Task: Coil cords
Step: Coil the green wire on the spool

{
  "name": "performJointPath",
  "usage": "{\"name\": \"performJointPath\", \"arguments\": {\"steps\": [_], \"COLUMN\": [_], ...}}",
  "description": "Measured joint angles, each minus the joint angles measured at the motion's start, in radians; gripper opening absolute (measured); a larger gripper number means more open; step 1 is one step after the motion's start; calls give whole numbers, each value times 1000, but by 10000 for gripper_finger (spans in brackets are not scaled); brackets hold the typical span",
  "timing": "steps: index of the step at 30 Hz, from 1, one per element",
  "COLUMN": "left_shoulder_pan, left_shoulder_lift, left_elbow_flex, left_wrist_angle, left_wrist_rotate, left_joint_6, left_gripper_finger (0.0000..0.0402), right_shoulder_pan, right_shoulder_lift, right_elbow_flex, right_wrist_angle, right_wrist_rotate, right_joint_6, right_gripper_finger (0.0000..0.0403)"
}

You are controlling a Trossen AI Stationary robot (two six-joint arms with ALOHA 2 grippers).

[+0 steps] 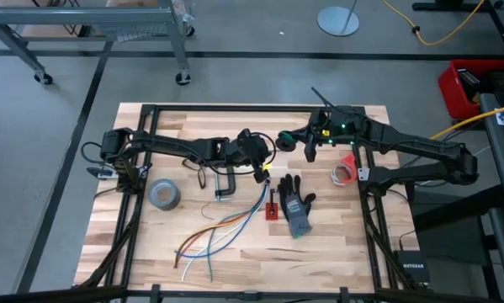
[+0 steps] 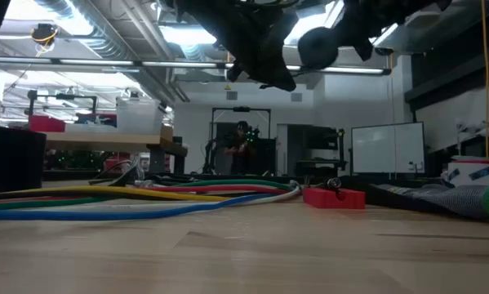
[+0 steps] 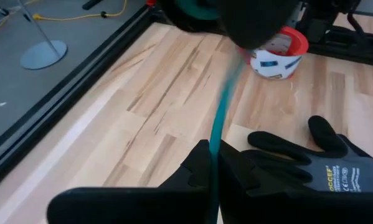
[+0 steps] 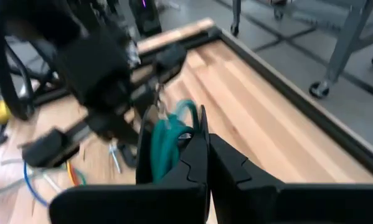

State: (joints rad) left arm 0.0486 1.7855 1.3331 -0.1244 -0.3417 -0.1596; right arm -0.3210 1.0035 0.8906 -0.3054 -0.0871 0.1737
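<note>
The left gripper [image 3: 212,152] has its fingers pressed together on a single strand of the teal cord [image 3: 223,102], which runs taut from that pinch across to the right gripper [image 4: 202,134]. There the fingers look closed as well, and the wound part of the cord sits on a black spool right at their tips. The whole cord hangs in the air between the two grippers, above the bare wood at the far middle of the table [image 1: 235,252] and clear of the glove [image 1: 295,204]. It looks light, thin and limp, with a smooth jacket that may slide through a loose pinch. The spool is probably best held firmly, and the tail close to the coil.
</note>
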Motion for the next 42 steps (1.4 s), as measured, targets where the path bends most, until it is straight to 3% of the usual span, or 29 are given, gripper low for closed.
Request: {"name": "performJointPath", "arguments": {"steps": [10,26,42], "left_shoulder_pan": [-1,5,77], "left_shoulder_lift": [-2,-2,-1], "left_elbow_flex": [0,0,16], "left_wrist_angle": [4,-42,80], "left_wrist_rotate": [2,3,5], "left_joint_6": [-1,3,-14], "left_gripper_finger": [0,0,0], "right_shoulder_pan": [0,0,1], "right_shoulder_lift": [0,0,116], "right_elbow_flex": [0,0,1], "right_wrist_angle": [118,-133,-129], "right_wrist_rotate": [-9,0,8], "right_joint_6": [-1,1,1], "right_gripper_finger": [1,1,1]}}
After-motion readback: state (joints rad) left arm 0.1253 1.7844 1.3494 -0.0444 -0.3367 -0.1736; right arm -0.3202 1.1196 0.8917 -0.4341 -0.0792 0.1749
